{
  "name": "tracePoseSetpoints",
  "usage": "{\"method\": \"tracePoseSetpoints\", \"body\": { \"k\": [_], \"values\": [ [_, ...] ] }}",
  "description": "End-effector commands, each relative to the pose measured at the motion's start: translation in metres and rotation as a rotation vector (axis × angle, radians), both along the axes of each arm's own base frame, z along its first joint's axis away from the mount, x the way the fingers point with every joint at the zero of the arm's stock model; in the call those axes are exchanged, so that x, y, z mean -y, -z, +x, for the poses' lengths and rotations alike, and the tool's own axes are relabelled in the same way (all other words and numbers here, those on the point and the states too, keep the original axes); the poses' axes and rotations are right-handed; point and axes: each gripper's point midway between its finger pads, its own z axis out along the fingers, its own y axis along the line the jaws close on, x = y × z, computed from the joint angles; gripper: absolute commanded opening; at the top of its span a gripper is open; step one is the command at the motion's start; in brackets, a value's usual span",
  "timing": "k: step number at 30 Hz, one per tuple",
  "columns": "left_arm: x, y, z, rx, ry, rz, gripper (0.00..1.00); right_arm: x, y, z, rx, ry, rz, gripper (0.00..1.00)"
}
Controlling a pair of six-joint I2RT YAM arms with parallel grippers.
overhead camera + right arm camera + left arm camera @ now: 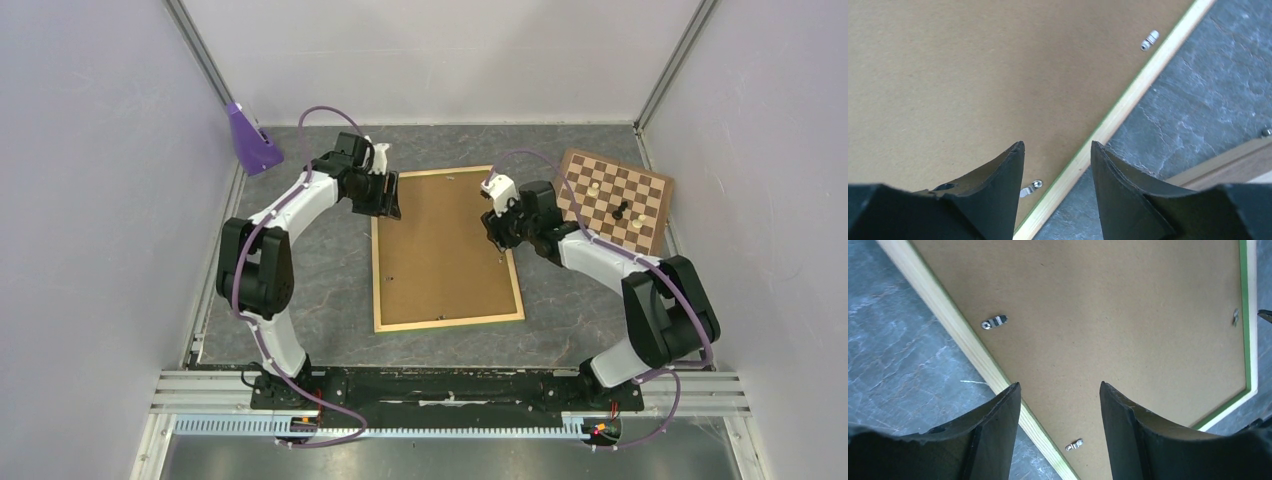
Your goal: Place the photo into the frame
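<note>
The frame (377,270) lies back-up in the middle of the grey table, pale wood rails with a thin green inner edge. A brown hardboard panel (445,250) fills it. The photo is out of view. My left gripper (388,205) hovers open over the frame's far left rail (968,340); its fingers (1059,385) straddle the rail and the panel (1098,315), holding nothing. My right gripper (497,235) hovers open at the right rail (1128,100); its fingers (1057,143) have a metal turn clip (1030,189) and the rail between them, untouched.
A brown-and-cream chessboard (615,200) with a few pieces lies tilted at the back right, its edge (1228,160) close to the right gripper. A purple object (250,140) stands at the back left. More metal clips (994,321) sit on the panel. White walls enclose the table.
</note>
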Motion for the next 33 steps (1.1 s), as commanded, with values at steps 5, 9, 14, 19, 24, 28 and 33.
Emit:
{"method": "tracePoseSetpoints", "body": {
  "k": [5, 9, 14, 19, 24, 28, 33],
  "values": [
    [0.008, -0.004, -0.042, 0.025, 0.308, 0.045, 0.65, -0.016, -0.015, -0.018, 0.071, -0.141, -0.012, 0.54],
    [0.003, -0.005, -0.064, 0.044, 0.398, 0.092, 0.65, -0.013, -0.011, -0.021, 0.064, -0.141, -0.022, 0.54],
    [0.000, 0.002, -0.083, 0.056, 0.461, 0.180, 0.66, -0.005, -0.006, -0.019, 0.060, -0.093, -0.046, 0.54],
    [0.009, 0.004, -0.089, 0.068, 0.487, 0.205, 0.67, 0.010, -0.006, -0.011, 0.084, 0.006, -0.080, 0.53],
    [0.019, 0.008, -0.084, 0.089, 0.491, 0.255, 0.66, 0.013, -0.004, -0.009, 0.078, 0.027, -0.089, 0.50],
    [0.009, 0.019, -0.064, 0.120, 0.369, 0.370, 0.64, 0.016, -0.003, -0.011, 0.078, 0.036, -0.101, 0.49],
    [-0.012, 0.022, -0.040, 0.173, 0.185, 0.476, 0.65, 0.023, -0.003, -0.010, 0.088, 0.071, -0.115, 0.50]
  ]
}}
